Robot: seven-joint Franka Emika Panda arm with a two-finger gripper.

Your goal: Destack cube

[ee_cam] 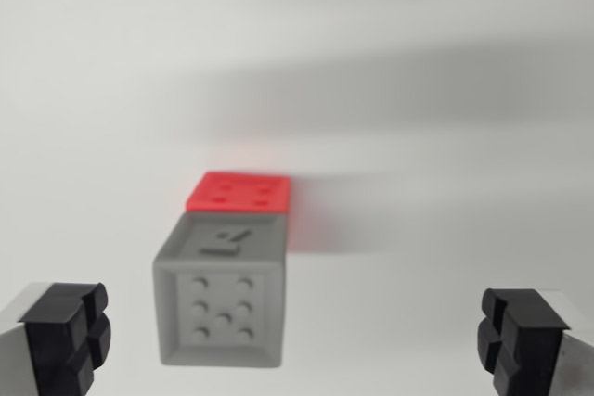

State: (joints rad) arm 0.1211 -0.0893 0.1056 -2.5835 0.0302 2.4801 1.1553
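Note:
A grey cube [221, 294] with several round bumps on its near face stands in the lower middle of the wrist view. Right beneath it sits a red cube [238, 192], of which only a side face shows; the grey one is stacked on top. My gripper [295, 340] is open, with one black fingertip [67, 333] at the wrist view's bottom left and the other black fingertip [522, 336] at the bottom right. The grey cube lies between the two fingers, nearer the left one, and nothing is held.
The red cube rests on a plain white surface [445, 229]. A broad soft shadow [390, 90] crosses it behind the cubes.

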